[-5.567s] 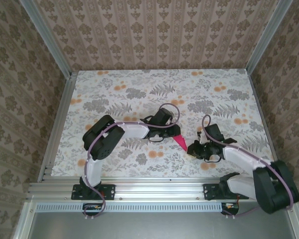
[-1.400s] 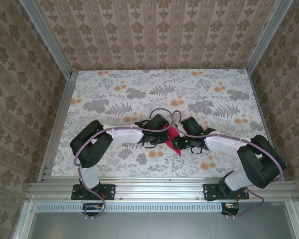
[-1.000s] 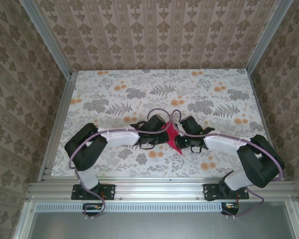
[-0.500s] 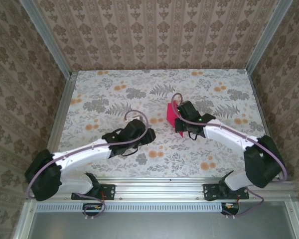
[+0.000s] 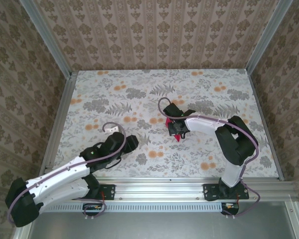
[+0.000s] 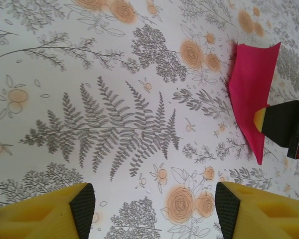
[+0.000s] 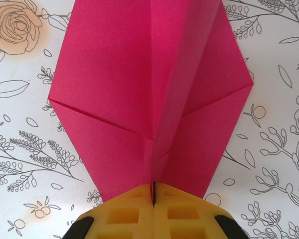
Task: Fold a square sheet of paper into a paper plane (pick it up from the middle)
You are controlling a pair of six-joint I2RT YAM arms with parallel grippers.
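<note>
1. Top external view: at lower left of the frame, the left tool [image 5: 128,143] is held well above the floral counter [image 5: 99,89], well apart from the pink plane [image 5: 177,138].
2. Left wrist view: its yellow fingers [image 6: 65,209] are spread wide at the bottom corners, with nothing between them and bare counter beneath.
3. Farther off, at the upper right of that frame, the plane tapers to a point aimed down the frame.
4. Right wrist view: at bottom middle, the right tool [image 7: 153,196] is pressed together, pinching the plane's centre fold. Both wings fan out left and right above the counter.
5. Top external view: that tool and the plane sit just right of frame centre.
</note>
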